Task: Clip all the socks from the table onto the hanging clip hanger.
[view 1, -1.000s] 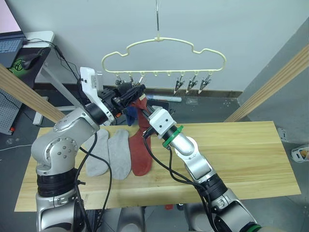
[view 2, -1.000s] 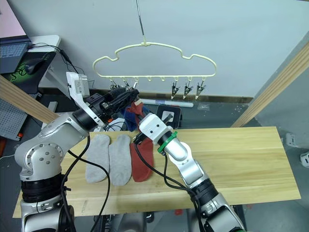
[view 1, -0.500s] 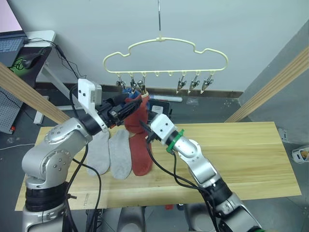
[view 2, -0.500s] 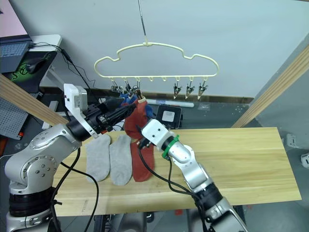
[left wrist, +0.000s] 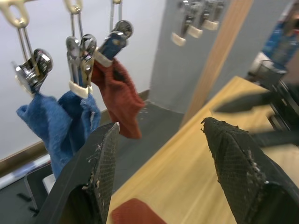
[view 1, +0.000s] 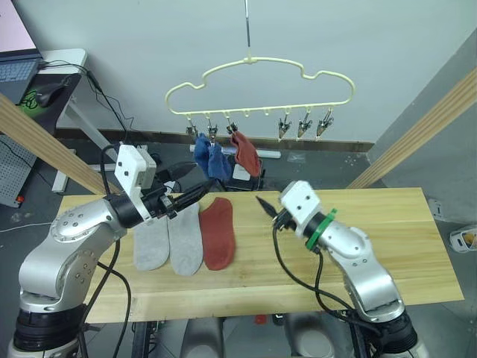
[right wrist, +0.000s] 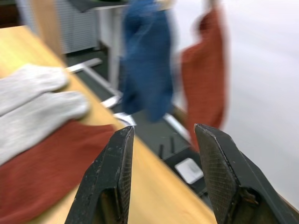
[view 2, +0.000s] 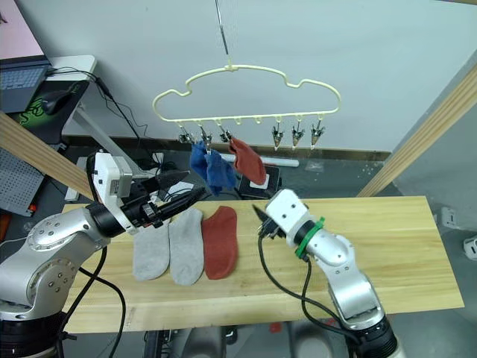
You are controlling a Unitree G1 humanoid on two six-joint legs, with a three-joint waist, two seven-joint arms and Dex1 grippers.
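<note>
The pale-yellow clip hanger (view 1: 261, 80) hangs above the table's far edge. Two blue socks (view 1: 212, 159) and one rust red sock (view 1: 246, 152) hang from its left clips; three clips (view 1: 304, 124) on the right hold nothing. On the table (view 1: 387, 239) lie two light grey socks (view 1: 151, 243) (view 1: 185, 239) and a rust red sock (view 1: 219, 233), side by side. My left gripper (view 1: 197, 179) is open, just left of and below the hung socks, over the grey socks. My right gripper (view 1: 267, 209) is open above the table, right of the flat red sock.
Wooden frame beams slant at the left (view 1: 37, 142) and right (view 1: 417, 134). A desk with a laptop (view 1: 15, 71) and cables stands at the back left. The table's right half is bare wood.
The red sock that my right gripper held up at the hanger now hangs from a clip by itself. Both grippers have let go and drawn back and down, the right one toward the right.
</note>
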